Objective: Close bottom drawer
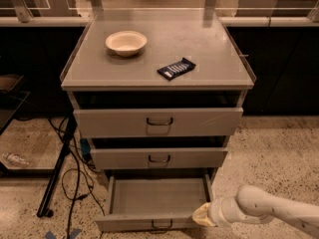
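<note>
The bottom drawer [149, 223] of the grey cabinet stands pulled far out, its empty tray open to view, with a small dark handle [160, 227] on its narrow front panel. My gripper [200, 216] comes in from the lower right on a white arm and sits at the drawer's front right corner, touching or nearly touching the front panel. The top drawer [158, 122] and middle drawer [158, 158] are each pulled out a little.
A cream bowl [126, 42] and a dark snack packet [176, 68] lie on the cabinet top [209, 39]. A black stand leg and cables [65, 168] run over the speckled floor to the left. Dark counters stand behind.
</note>
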Motion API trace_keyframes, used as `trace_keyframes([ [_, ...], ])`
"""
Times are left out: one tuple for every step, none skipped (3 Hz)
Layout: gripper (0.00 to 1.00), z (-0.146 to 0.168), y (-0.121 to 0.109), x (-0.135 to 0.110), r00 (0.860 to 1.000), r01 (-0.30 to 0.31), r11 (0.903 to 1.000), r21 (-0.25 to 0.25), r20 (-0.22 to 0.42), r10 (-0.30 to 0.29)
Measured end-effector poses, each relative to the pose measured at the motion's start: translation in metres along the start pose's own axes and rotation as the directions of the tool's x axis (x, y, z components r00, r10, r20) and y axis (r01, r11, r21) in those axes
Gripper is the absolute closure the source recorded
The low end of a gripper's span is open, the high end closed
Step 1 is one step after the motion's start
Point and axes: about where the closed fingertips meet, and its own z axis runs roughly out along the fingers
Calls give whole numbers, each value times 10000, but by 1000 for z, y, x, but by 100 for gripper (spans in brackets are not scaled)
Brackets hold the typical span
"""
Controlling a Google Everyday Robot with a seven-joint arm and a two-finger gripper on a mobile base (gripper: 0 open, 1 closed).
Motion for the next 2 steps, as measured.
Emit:
trace_keyframes([
  [100,47,5,24,9997,-189,9998,-82,-156,188],
  [100,93,3,54,9984,-473,9989,-72,-301,471],
])
